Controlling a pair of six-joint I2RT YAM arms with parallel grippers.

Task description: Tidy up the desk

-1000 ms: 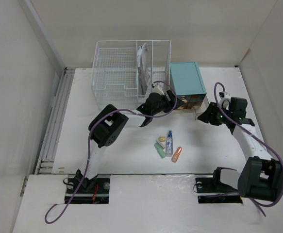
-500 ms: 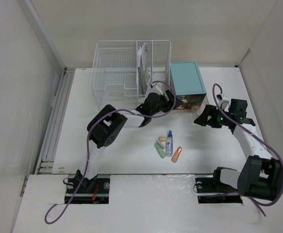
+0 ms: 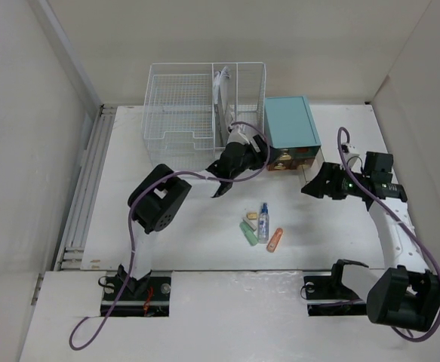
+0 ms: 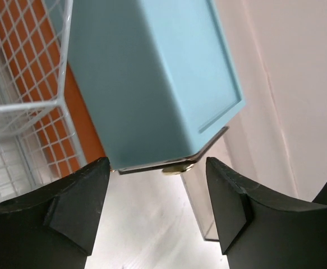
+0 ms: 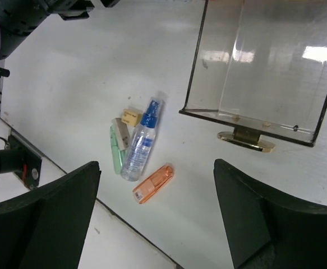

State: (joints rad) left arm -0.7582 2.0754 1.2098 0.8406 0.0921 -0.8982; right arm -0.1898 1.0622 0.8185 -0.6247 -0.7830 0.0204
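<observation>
The white desk [image 3: 167, 234] holds a small cluster of items at its middle: a clear spray bottle with a blue cap [image 3: 263, 222], an orange case [image 3: 275, 239], a green marker [image 3: 247, 234] and a beige eraser [image 3: 251, 216]. All of these also show in the right wrist view, the bottle [image 5: 141, 143] beside the orange case [image 5: 153, 183]. My left gripper [image 3: 261, 153] is open and empty, right at the front left corner of the teal drawer cabinet [image 4: 152, 73]. My right gripper [image 3: 314, 185] is open and empty, above the desk beside a clear drawer [image 5: 264, 67] with a gold handle [image 5: 246, 140].
A white wire basket [image 3: 182, 105] stands at the back, left of the teal cabinet [image 3: 291, 130]; something orange [image 4: 84, 112] shows through its wires. A metal rail [image 3: 87, 188] runs along the desk's left edge. Light walls enclose the desk.
My right gripper has risen a little and opened wider. My left gripper has edged up and to the left and its elbow has swung left. The items have not moved.
</observation>
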